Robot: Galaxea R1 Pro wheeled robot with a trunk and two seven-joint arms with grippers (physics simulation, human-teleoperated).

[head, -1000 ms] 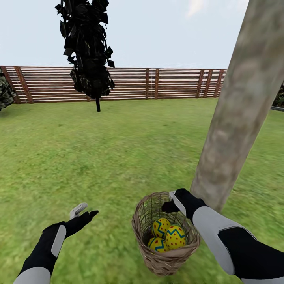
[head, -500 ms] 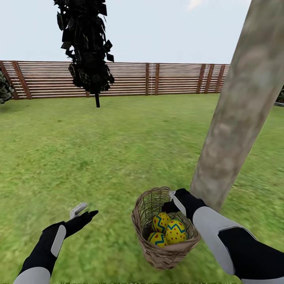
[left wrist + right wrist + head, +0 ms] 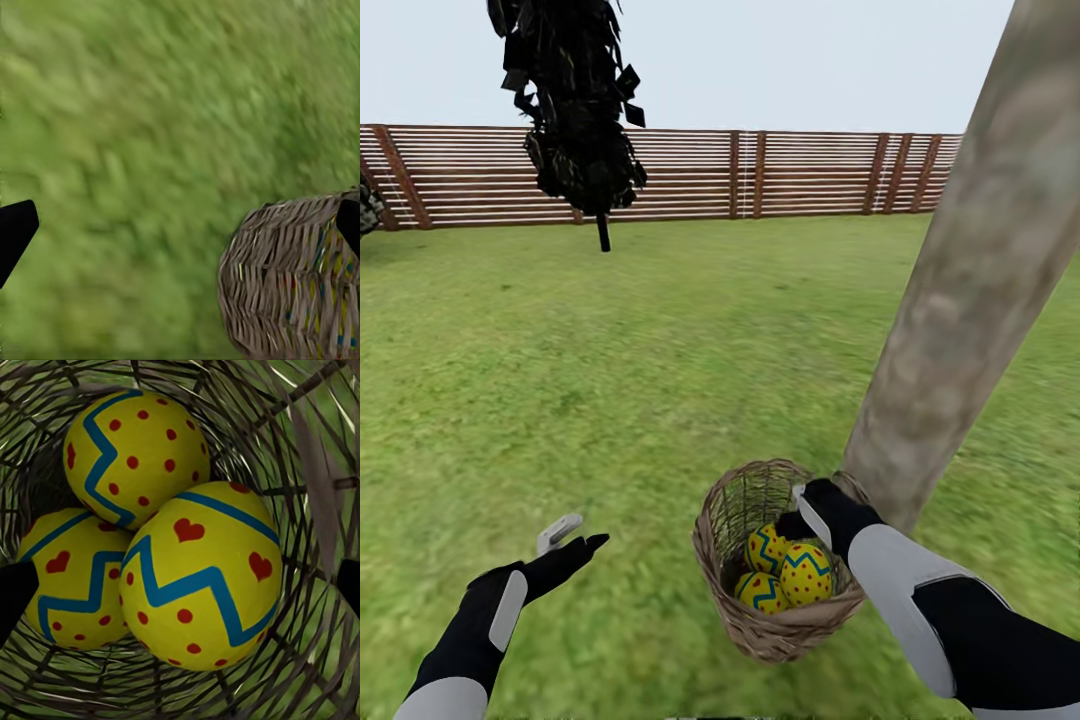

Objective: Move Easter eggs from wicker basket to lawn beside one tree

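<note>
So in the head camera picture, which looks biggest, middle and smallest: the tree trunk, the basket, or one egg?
Largest to smallest, as they look in the head view:
1. Tree trunk, by far the biggest.
2. Basket.
3. One egg, smallest. All three eggs look about alike.

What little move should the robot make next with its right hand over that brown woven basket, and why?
Probably lower the right gripper slightly and close on the topmost yellow zigzag egg. All three eggs sit inside the brown wicker basket, the right wrist view looks straight down on them with the fingers spread either side, and the pale grey trunk stands right beside it.
</note>
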